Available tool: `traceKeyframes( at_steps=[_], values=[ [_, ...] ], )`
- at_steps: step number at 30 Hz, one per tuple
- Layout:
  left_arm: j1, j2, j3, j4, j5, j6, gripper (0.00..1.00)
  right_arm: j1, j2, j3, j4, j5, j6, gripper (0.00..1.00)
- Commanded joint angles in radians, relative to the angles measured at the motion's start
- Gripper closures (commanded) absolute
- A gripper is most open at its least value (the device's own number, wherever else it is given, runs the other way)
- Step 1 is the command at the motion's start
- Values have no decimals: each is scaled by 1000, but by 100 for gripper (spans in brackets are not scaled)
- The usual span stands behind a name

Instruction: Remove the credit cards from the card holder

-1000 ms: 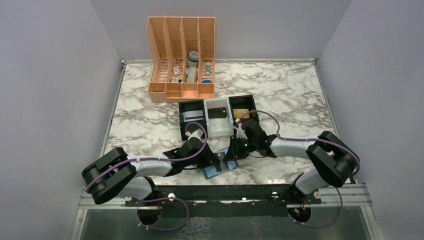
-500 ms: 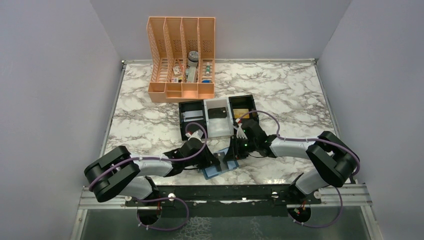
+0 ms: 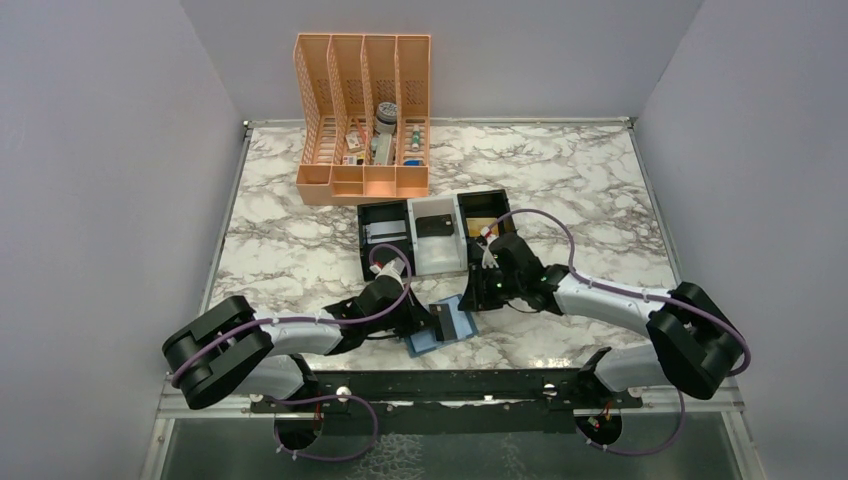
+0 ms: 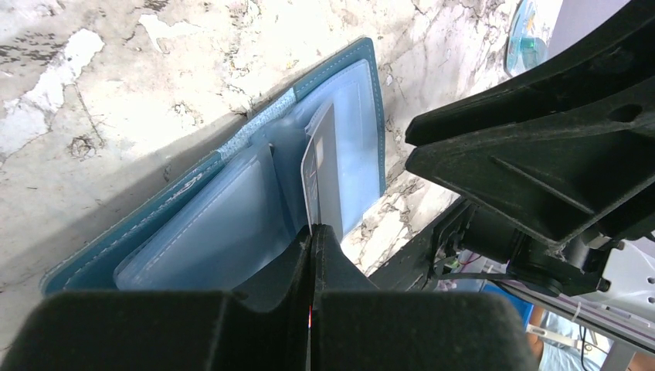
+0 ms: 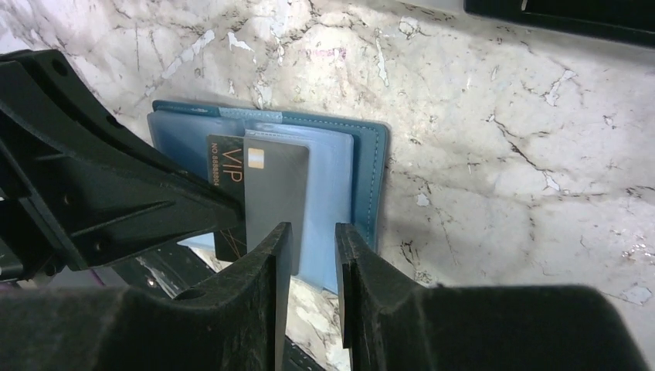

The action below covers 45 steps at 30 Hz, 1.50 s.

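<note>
1. Right gripper (image 3: 487,287) has drawn back toward the tray (image 3: 364,262), uncovering the card holder (image 3: 424,345). The left gripper (image 3: 432,322) has closed.
2. Left jaws pinch the edge of a black credit card (image 5: 274,185), which is partly out of its sleeve. Right jaws stand slightly apart and empty, hovering just above it.
3. Progress, as judged: mid-extraction. The gripped card is not yet clear of the holder.
4. The holder lies open and flat beneath both grippers, with a teal-blue cover, clear plastic sleeves and a stitched edge.
</note>
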Motion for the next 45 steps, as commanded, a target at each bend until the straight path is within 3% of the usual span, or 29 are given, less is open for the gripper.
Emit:
traceKeyframes(
  at_steps=[1, 6, 14, 20, 28, 36, 41, 45],
  values=[
    [2, 5, 7, -34, -19, 23, 100, 1, -30, 19, -61, 38, -31, 72],
    [2, 13, 21, -52, -21, 34, 100, 0, -3, 5, -48, 51, -10, 71],
    [3, 32, 47, -86, -23, 54, 100, 1, 91, -13, 44, -67, -6, 72],
    [3, 55, 59, -96, -17, 67, 100, 1, 98, -24, 77, -108, 1, 81],
    [3, 35, 71, -141, -35, 80, 100, 0, -11, -11, -19, 39, 12, 74],
    [3, 4, 74, -180, -62, 84, 100, 0, 16, -41, 204, -241, 29, 73],
    [3, 12, 83, -180, -54, 86, 100, 4, 108, -6, 210, -295, 20, 73],
    [3, 16, 87, -183, -53, 88, 100, 4, 154, 26, 146, -244, 0, 73]
  ],
)
